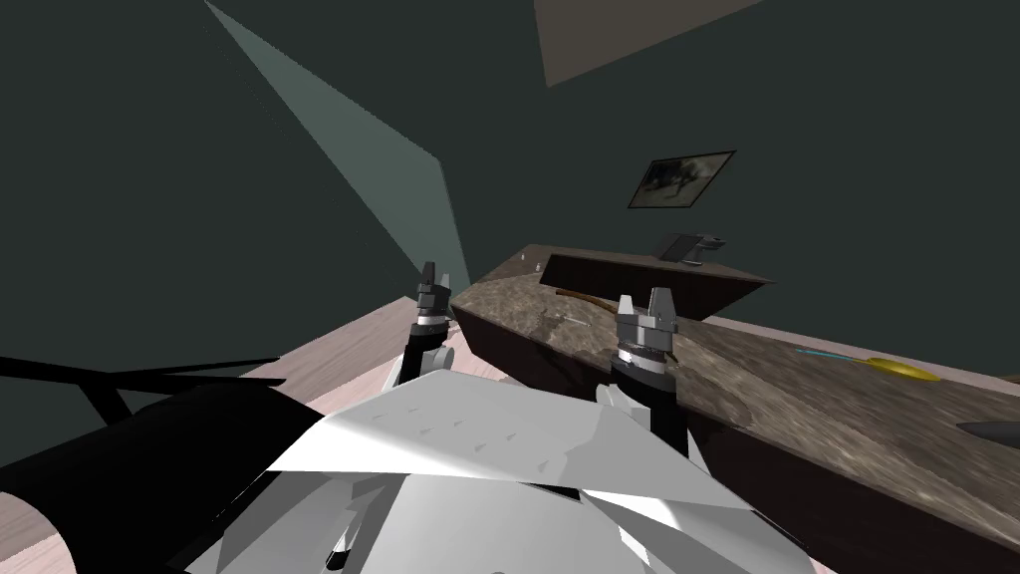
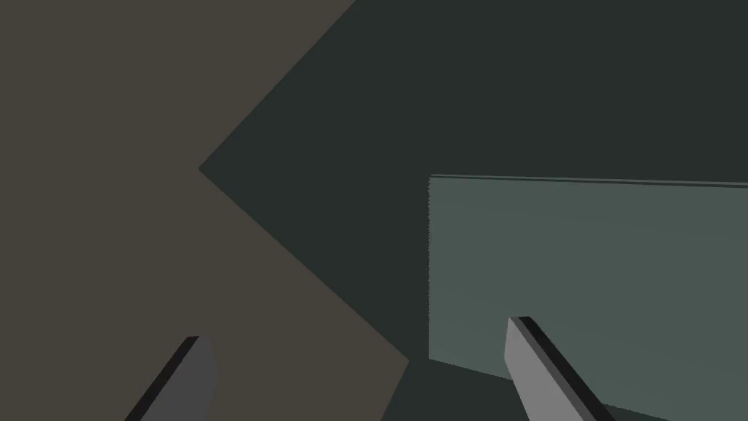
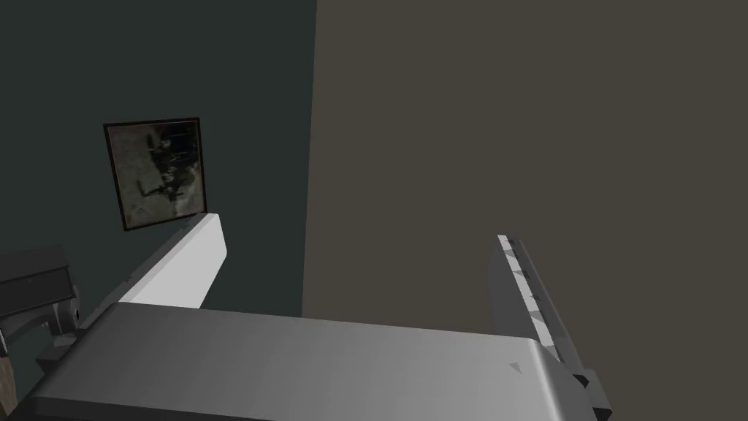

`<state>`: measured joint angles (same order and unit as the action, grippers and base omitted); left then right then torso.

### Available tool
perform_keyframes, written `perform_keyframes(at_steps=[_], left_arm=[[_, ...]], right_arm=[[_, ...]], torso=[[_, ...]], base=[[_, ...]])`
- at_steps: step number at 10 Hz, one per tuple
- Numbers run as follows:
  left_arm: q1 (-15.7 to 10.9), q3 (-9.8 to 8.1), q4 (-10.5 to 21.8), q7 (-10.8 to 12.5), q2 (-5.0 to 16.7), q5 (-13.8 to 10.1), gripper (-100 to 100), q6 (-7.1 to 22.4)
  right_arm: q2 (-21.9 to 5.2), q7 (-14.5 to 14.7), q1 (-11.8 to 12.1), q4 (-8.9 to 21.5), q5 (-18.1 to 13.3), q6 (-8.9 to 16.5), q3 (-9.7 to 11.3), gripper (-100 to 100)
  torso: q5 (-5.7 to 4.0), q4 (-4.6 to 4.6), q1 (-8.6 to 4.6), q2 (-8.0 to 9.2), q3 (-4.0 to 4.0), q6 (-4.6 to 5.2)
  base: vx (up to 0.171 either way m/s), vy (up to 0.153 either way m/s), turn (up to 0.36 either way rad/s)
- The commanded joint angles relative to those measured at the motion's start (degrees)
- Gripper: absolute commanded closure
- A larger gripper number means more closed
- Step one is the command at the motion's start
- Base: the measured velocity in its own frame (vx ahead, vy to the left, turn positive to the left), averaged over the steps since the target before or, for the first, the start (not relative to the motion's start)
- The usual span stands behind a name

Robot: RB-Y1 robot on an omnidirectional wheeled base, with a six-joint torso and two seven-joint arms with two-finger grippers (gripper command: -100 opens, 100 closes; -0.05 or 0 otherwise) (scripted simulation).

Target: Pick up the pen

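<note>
**Operator:** Where is the pen?

**Spotter:** You'll find the pen (image 1: 825, 354) lying flat on the tabletop (image 1: 777, 399). It is a thin teal line close to the tabletop's back edge, far along toward your right. A flat yellow thing (image 1: 904, 370) lies on the tabletop at the pen's further end. I cannot tell whether the two touch.

**Operator:** And my right pincer?

**Spotter:** Your right pincer (image 1: 644, 302) stands over the tabletop's front edge, well apart from the pen, with its fingers pointing upward. They are spread wide and nothing is between them.

**Operator:** The left one?

**Spotter:** Your left pincer (image 1: 428, 274) is held up just off the tabletop's near end, beside its corner. Its fingers are also parted and it grips nothing.

**Operator:** Anything else on the tabletop?

**Spotter:** A thin brown stick (image 1: 583, 296) lies near the tabletop's near end, just beyond your right pincer. A picture frame (image 1: 681, 179) hangs on the dark wall behind the tabletop.
</note>
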<state>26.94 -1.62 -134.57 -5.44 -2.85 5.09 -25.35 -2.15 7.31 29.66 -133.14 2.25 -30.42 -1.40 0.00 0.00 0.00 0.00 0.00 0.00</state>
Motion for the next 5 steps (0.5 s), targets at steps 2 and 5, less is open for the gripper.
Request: perform_keyframes(at_steps=[2,5], left_arm=[[0.0,0.0,0.0,0.0,0.0,0.0,0,0.0],[0.0,0.0,0.0,0.0,0.0,0.0,0,0.0]], right_arm=[[-4.4,0.8,-0.5,1.6,-0.1,-0.1,-0.3,-100],[-9.8,2.1,-1.1,4.4,-0.5,-0.4,-0.4,-100]], torso=[[-0.02,0.0,-0.09,0.03,0.01,-0.02],[-0.05,0.02,-0.24,0.07,0.04,-0.01]], base=[[-0.016,-0.036,0.118],[-0.022,-0.054,0.145]])
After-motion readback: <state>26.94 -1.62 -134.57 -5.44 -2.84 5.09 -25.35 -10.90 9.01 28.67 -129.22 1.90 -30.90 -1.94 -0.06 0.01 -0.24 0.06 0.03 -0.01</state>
